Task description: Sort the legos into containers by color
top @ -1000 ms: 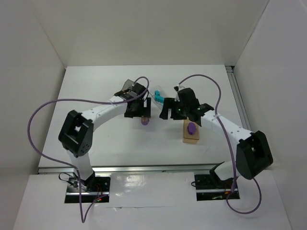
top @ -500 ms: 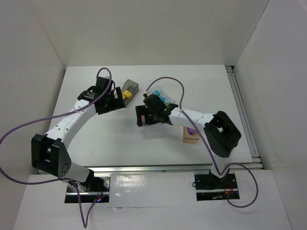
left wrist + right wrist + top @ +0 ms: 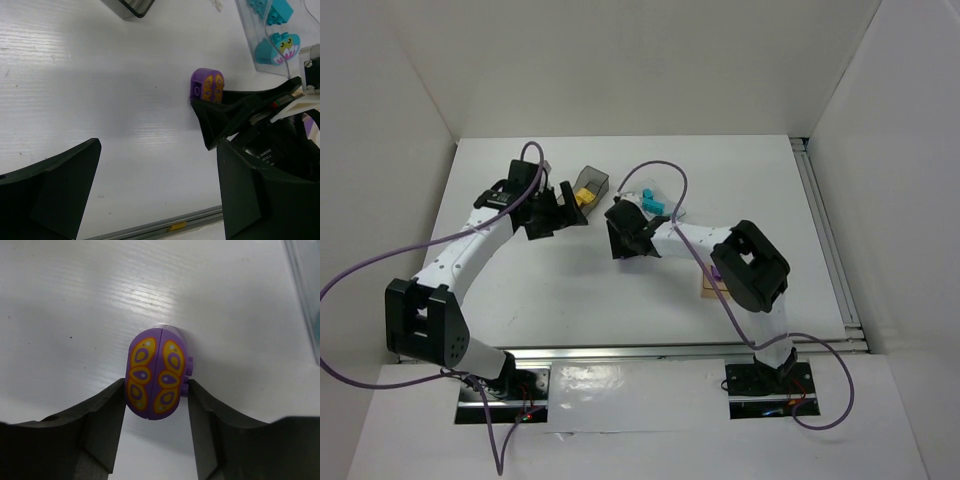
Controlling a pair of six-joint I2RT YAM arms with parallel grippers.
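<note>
Now, from the top camera, we see the job change hands. The left end effector (image 3: 560, 212), which hung over the middle of the worktop (image 3: 520, 290) a second ago, has swung out toward the left edge. It sits just beside the dark grey container (image 3: 595, 182) with its yellow legos (image 3: 584, 197), nearer the far edge. The right end effector (image 3: 626, 248) has left the tan container (image 3: 711, 289) on the right-edge side and come across to the middle. There it covers the purple oval lego (image 3: 157, 380), so we can barely see the piece from above.

From the left wrist, we find that arm's own fingers spread wide with only bare worktop between them. Ahead, the purple piece rests on the surface with the right arm's fingers reaching around it. The clear container (image 3: 249, 35) holding cyan legos (image 3: 278, 46) stands near it, toward the far edge.

From the right wrist, the butterfly-printed oval sits squarely between the two fingers (image 3: 105, 410). Both appear to press its sides, so we judge it clamped, though not yet lifted.

We take the purple piece to be the one in hand. A second ago the tan container already showed a purple piece, so we expect a lift and a carry back toward the right edge, passing the clear container without clipping it.
</note>
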